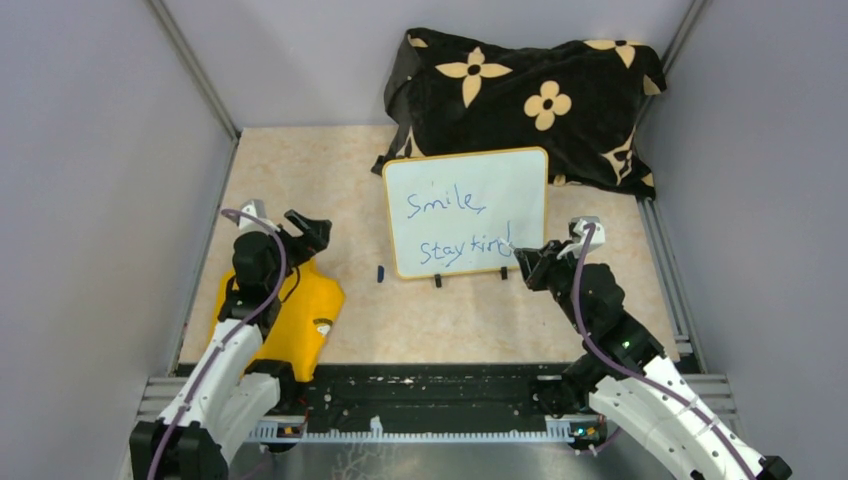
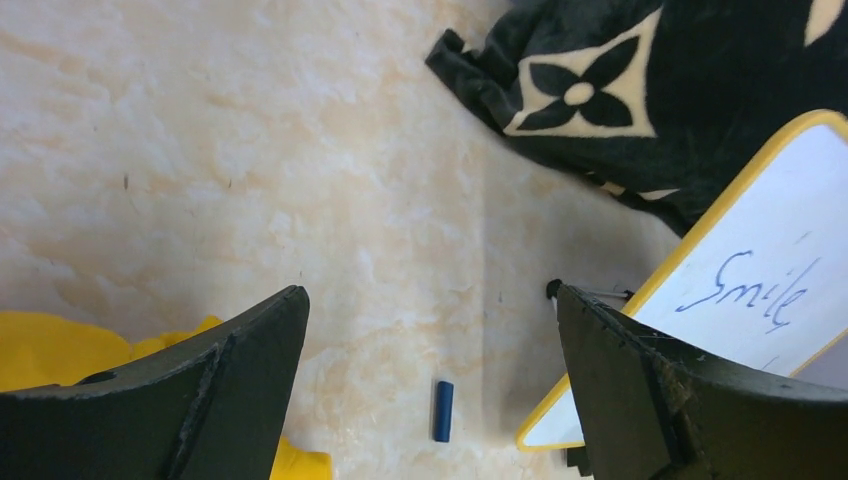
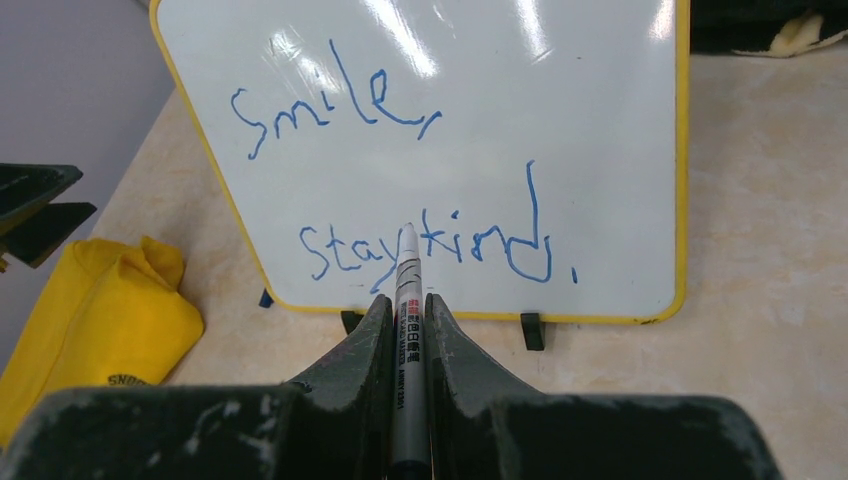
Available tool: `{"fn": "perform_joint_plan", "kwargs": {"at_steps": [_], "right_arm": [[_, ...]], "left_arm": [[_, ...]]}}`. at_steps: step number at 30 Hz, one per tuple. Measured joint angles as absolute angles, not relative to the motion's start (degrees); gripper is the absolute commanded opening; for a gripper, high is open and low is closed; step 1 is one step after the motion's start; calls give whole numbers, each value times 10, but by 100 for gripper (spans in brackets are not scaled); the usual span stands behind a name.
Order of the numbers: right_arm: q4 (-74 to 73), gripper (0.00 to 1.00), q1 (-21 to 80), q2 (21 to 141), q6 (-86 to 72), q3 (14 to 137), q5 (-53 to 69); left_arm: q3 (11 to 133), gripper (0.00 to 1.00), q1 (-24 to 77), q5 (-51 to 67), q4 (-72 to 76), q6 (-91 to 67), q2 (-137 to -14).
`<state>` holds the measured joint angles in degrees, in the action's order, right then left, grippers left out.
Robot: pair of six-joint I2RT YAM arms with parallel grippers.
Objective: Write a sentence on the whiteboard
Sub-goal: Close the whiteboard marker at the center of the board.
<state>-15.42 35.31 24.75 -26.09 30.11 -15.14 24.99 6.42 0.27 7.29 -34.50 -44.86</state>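
Note:
The whiteboard (image 1: 466, 211) stands on two small black feet mid-table, yellow-rimmed, with "Smile, stay kind." written in blue; it also shows as the whiteboard (image 3: 440, 150) and the whiteboard (image 2: 760, 300). My right gripper (image 3: 407, 300) is shut on a silver marker (image 3: 407, 330), whose tip points at the board's lower line, a little short of the surface. In the top view the right gripper (image 1: 522, 262) sits at the board's lower right corner. My left gripper (image 2: 430, 300) hangs open over the table left of the board, well left of the blue marker cap (image 2: 443, 410). The left gripper (image 1: 312, 232) holds nothing.
A black cloth with tan flowers (image 1: 530, 100) lies bunched behind the board. A yellow cloth (image 1: 290, 320) lies under the left arm near the front left. The blue cap (image 1: 381, 272) rests just left of the board's foot. Grey walls close in both sides.

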Motion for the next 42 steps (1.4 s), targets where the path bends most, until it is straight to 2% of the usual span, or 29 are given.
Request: {"fn": "perform_joint_plan", "kwargs": {"at_steps": [8,15,18,26,31,37,42], "right_arm": [[-155,0,353,238,-261,300,-152],[-155,0,353,230,-261,300,-156],[-155,0,353,230,-261,300,-159],[-155,0,353,231,-262,300,-165],[-154,0,353,243,-262,300,-166],[-155,0,353,257,-262,300,-169],[-155,0,353,257,-262,300,-170]], "left_arm": [[266,99,107,-64,31,-383,-536],[418,99,128,-65,-95,-310,-663],[463,99,128,-36,-112,-284,-698],[471,99,141,77,-134,-225,-749],[500,91,192,71,-173,-202,-790],[507,72,232,68,-194,-194,-835],[511,68,242,67,-205,-195,-873]]}}
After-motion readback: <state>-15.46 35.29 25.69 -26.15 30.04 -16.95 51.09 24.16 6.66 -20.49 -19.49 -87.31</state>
